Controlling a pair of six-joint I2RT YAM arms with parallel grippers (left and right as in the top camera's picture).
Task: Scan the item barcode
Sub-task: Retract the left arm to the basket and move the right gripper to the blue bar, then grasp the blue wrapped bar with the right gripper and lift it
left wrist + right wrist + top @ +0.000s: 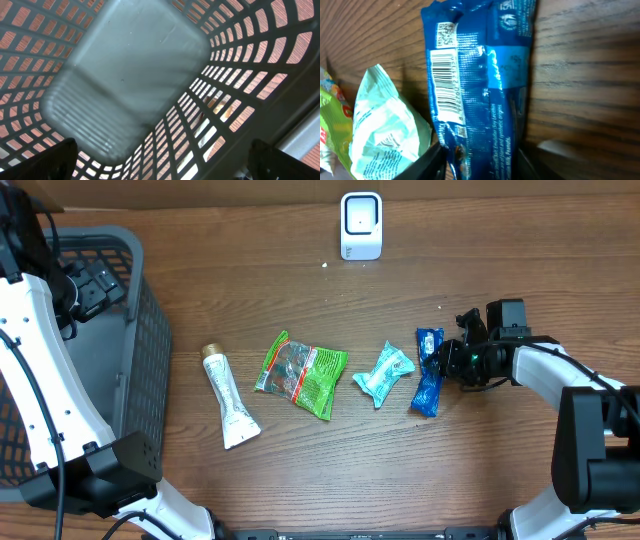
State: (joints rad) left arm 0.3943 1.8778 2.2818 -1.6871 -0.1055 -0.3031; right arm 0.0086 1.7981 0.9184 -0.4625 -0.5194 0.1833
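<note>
A blue snack packet (429, 370) lies on the wooden table, and its white barcode (441, 85) faces the right wrist camera. My right gripper (445, 360) has come in from the right. In the right wrist view the right gripper (480, 162) has a dark finger at each long side of the blue packet (480, 85), not yet shut on it, low on the table. The white scanner (361, 225) stands at the table's far edge. My left gripper (95, 285) hangs over the grey basket (150, 330), and in the left wrist view the left gripper (160, 160) is open and empty above the basket floor.
Left of the blue packet, almost touching it, lies a teal packet (383, 374), also visible in the right wrist view (385, 130). Farther left are a green packet (302, 374) and a white tube (228, 396). The basket fills the table's left end.
</note>
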